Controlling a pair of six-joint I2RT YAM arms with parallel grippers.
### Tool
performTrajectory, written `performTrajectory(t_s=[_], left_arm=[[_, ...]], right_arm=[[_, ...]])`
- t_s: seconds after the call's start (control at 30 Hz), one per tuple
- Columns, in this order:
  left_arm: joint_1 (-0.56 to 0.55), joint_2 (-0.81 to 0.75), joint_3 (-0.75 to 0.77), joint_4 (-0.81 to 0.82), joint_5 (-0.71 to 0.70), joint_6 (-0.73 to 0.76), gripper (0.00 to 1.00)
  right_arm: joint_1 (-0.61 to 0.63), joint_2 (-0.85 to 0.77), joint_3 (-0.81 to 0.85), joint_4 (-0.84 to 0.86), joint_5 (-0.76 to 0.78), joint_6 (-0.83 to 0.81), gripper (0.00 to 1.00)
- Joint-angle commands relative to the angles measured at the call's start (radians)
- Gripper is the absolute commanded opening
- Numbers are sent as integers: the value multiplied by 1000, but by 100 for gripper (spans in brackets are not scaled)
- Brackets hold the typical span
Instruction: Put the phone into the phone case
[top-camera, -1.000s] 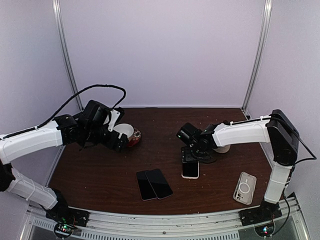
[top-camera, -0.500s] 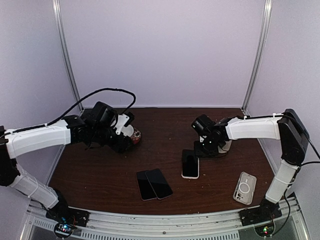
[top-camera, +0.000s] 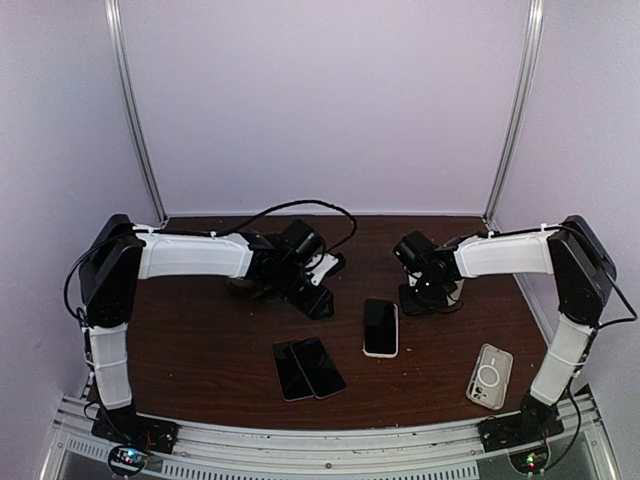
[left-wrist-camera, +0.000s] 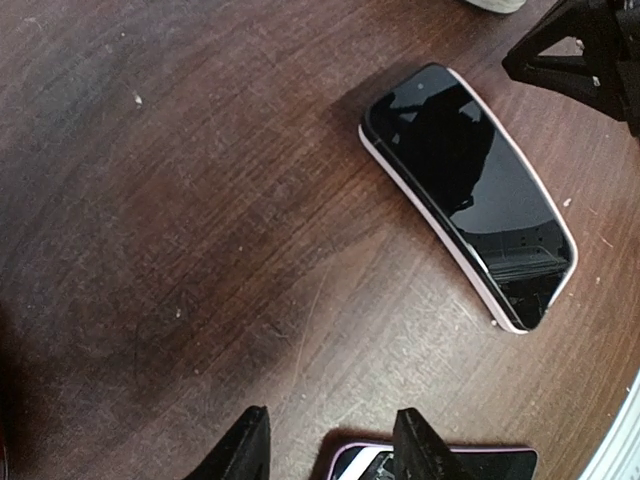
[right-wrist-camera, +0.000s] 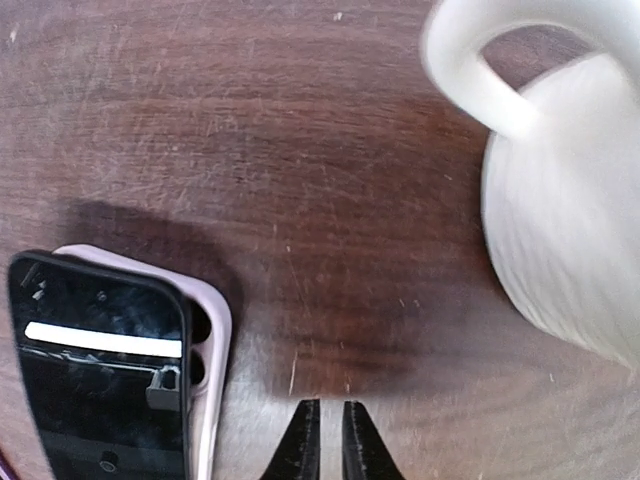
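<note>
A black phone (top-camera: 380, 327) lies screen up in the middle of the table. It rests askew on a pale pink phone case (right-wrist-camera: 212, 340), whose camera holes show past the phone's edge (right-wrist-camera: 100, 380). The left wrist view shows the same phone (left-wrist-camera: 465, 190) ahead of my left gripper (left-wrist-camera: 330, 445), which is open and empty over the edge of another phone. In the top view that gripper (top-camera: 318, 303) hangs left of the phone. My right gripper (right-wrist-camera: 325, 440) is shut on nothing, right of and behind the phone (top-camera: 420, 300).
Two dark phones (top-camera: 308, 368) lie side by side near the front; the purple edge of one (left-wrist-camera: 430, 465) shows under my left gripper. A clear case with a ring (top-camera: 489, 376) lies at the front right. A white mug (right-wrist-camera: 560, 220) stands close beside my right gripper.
My left arm swung right from the bowl at the back left to the table's middle, its jaws narrowing. My right gripper pulled back from over the phone toward the mug and closed.
</note>
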Motion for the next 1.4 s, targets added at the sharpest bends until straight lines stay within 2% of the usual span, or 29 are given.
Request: performTrajectory(t_s=[0.0,0.27,0.43,0.57,0.7,1.0,1.2,1.37], left_arm=[[2,45,63,6,19,-13,46],[2,100,64,11,35,-22,44],[2,109,34,82,52,-15,44],[2,152,75,106,77,-17,44],[3,197,119,120,115,-10,46],[1,281,198,143,161,-19,45],[-17,314,233,137,143,-13,45],[-22,336,260,131,134,-31,45]], right_arm=[[-6,76,8,72,-37,-84,10],[-6,171,100,154,-193,-113,8],[-4,166,142,197,-265,-156,10],[-6,134,151,134,-212,-180,16],[-9,55,86,95,-176,-160,25],[-7,-53,-71,205,-271,-80,50],[-5,-75,-112,247,-310,-51,55],[7,-96,-112,223,-257,-47,56]])
